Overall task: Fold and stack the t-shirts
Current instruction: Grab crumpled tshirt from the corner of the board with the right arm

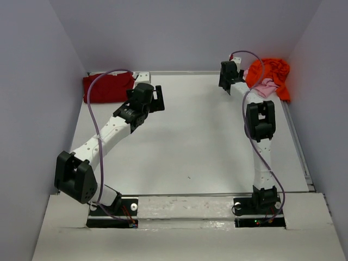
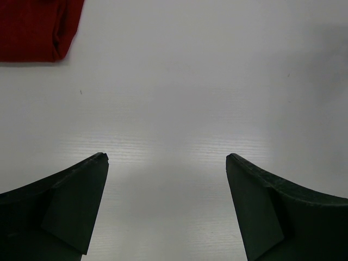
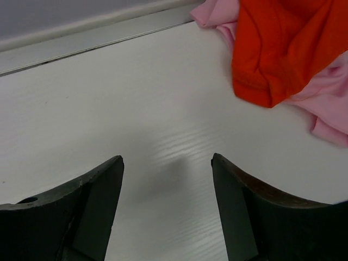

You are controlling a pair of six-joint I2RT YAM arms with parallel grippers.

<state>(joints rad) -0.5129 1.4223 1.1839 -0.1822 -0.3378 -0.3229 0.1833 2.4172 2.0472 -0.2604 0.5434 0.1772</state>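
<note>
left gripper [image 2: 166,159]: open, empty
right gripper [image 3: 166,157]: open, empty, near orange shirt [image 3: 283,49]
orange shirt: heaped on pink shirt [image 3: 326,103]
dark red shirt [image 1: 107,87]: far-left corner

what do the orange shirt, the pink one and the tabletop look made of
Orange shirt: soft matte cloth, probably cotton knit; crumpled folds, stitched hem.
Pink shirt: similar limp cloth, partly under it.
Tabletop: hard white board, slight sheen, fine grain lines; laminate or paint, unclear.
</note>
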